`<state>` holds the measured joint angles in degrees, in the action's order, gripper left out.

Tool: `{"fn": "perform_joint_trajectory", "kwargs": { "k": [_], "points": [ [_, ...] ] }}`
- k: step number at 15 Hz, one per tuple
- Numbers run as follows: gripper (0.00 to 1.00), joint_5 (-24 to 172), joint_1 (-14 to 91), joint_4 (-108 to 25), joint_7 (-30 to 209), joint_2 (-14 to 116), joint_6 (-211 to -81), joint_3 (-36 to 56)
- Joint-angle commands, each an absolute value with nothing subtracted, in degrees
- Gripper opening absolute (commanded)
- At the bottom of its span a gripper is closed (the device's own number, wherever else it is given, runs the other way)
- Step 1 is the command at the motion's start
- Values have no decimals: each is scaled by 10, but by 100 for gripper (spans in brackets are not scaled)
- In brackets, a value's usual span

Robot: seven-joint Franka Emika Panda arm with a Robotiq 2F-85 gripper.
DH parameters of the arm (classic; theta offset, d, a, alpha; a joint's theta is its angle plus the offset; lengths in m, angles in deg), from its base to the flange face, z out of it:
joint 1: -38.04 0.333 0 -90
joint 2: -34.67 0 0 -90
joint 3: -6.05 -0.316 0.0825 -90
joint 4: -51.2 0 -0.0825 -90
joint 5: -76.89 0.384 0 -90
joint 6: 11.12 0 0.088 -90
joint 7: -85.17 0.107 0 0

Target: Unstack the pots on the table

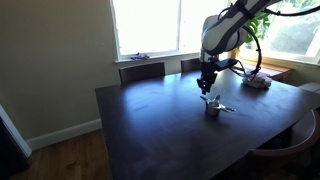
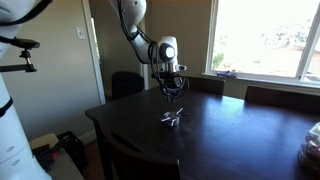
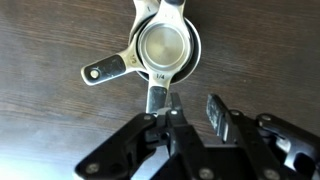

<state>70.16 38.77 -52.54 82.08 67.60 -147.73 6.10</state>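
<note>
A: While hanging just above the tabletop (image 1: 150, 130), parted narrowly and gripping nothing: correct for the pincer (image 3: 193, 115)?
B: Correct. Seen with one fingertip (image 3: 172, 118) just beside the nearest handle (image 3: 157, 95); contact not determinable.
A: Whereabouts of the measuring cups (image 3: 168, 45)?
B: Nested in one stack, resting on the tabletop directly under the pincer in both exterior views. Fanned in wrist view with four handles: two up, one lower left, one toward the pincer.
</note>
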Motion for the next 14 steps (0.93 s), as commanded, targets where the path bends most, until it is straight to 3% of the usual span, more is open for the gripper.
{"fn": "perform_joint_trajectory", "kwargs": {
  "k": [1,4,6,11,14],
  "points": [
    [31,677,403,-541,848,681,-1471,83],
    [26,672,403,-543,851,694,-1470,85],
    [28,675,400,-546,847,701,-1474,83],
    [42,680,397,-549,841,711,-1479,79],
    [44,681,396,-547,841,718,-1479,79]
  ]
}}
